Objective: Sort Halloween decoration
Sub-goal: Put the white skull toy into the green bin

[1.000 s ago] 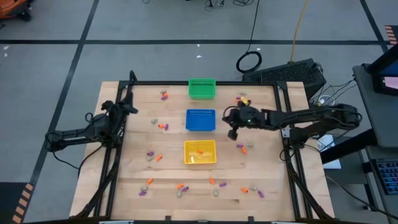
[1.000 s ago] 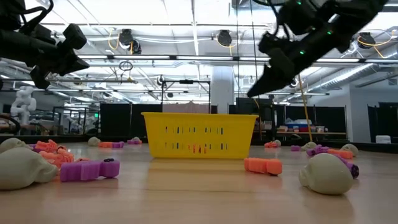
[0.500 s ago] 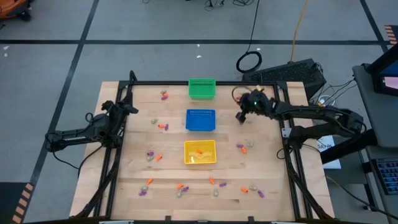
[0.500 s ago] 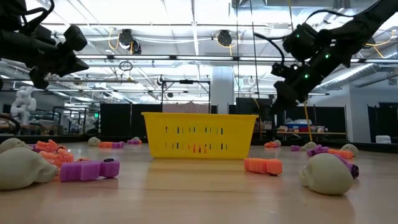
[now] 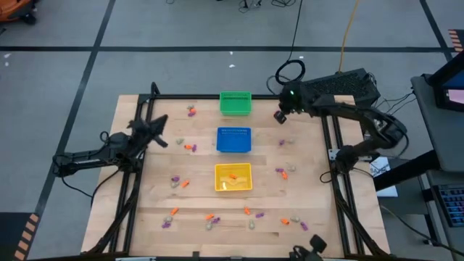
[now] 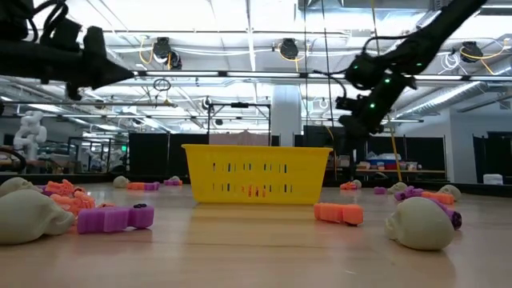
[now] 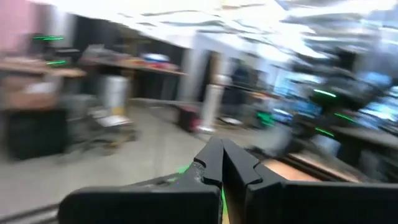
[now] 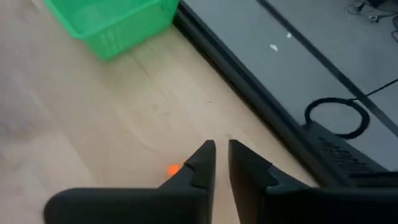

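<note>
The right gripper [image 5: 280, 117] hovers at the table's [image 5: 203, 196] far right corner beside the green basket [image 5: 235, 103] — fingers slightly parted, holding nothing. The left gripper [image 5: 161, 130] is clenched over the left edge. Halloween trinkets [image 5: 210, 217] lie scattered — several along the near edge.

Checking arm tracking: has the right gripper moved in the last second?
Yes. The right gripper went from beside the blue basket toward the far edge, now right of the green basket.

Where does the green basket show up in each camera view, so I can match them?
High view: green basket, far table edge, centre.
Low view: not visible; the yellow basket stands in front.
Left wrist view: not in it.
Right wrist view: top left.
Shared landmark: the right claw beside it.
</note>
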Available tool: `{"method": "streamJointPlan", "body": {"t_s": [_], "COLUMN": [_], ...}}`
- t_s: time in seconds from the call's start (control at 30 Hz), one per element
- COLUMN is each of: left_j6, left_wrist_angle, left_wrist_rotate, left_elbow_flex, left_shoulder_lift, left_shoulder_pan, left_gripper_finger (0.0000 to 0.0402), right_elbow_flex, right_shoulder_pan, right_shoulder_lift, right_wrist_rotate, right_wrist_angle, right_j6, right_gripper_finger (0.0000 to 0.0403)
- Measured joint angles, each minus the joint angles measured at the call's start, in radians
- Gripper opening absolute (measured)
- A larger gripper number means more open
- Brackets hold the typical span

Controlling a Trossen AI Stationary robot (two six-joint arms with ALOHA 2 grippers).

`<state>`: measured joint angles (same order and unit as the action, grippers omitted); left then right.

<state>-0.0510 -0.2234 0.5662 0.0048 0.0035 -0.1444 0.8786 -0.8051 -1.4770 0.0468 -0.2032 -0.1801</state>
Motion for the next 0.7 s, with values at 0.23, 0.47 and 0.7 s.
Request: {"method": "streamJointPlan", "body": {"t_s": [0.23, 0.47, 0.7], "left_j6": [0.038, 0.057, 0.057], "left_wrist_angle": [0.036, 0.049, 0.044], "left_wrist_rotate": [-0.245, -0.417, -0.432], "left_elbow_flex": [0.0, 0.0, 0.0], "left_shoulder_lift": [0.044, 0.115, 0.159], "left_shoulder_pan": [0.0, 0.0, 0.0], "left_gripper_finger": [0.0, 0.0, 0.0], "right_elbow_flex": [0.231, 0.334, 0.342], "right_shoulder_pan": [-0.072, -0.144, -0.167], "right_shoulder_lift": [-0.183, -0.324, -0.375], "right_wrist_rotate": [0.0, -0.103, -0.104], "right_wrist_angle": [-0.302, -0.437, -0.421], "right_j6": [-0.1, -0.134, -0.185], "right_gripper_finger": [0.0092, 0.0137, 0.0154]}}
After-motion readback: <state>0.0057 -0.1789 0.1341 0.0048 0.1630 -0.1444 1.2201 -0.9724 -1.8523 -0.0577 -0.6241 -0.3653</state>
